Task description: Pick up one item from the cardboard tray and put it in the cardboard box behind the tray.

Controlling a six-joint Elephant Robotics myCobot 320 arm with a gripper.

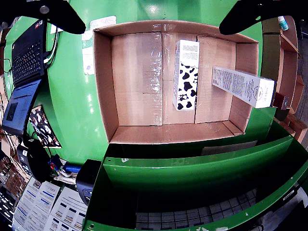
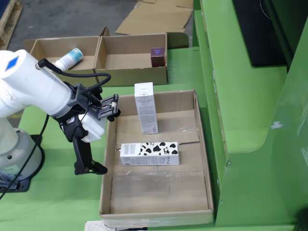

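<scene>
Looking down from the camera on the gripper, the view took in an open cardboard tray resting on a green table. Two long cartons lay in it. A cow-print carton lay flat on the tray floor, white with black patches. A white carton with fine print leaned on the tray's right wall in this view, one end raised over the rim. Two black gripper fingers showed at the top corners of this view, spread wide apart with nothing between them. A laptop sat at the left edge.

The fixed camera showed the white arm at the left, its gripper hanging just outside the tray's left wall, above the table. One dark finger pointed downward; the gripper gripped nothing. In the tray the cow-print carton lay across the middle, and the white carton sat beyond it, tilted against the far wall. Behind the tray stood a divided cardboard box. Its left compartment held a white bottle lying on its side, and its right compartment held a small dark box standing in the near right corner.
</scene>
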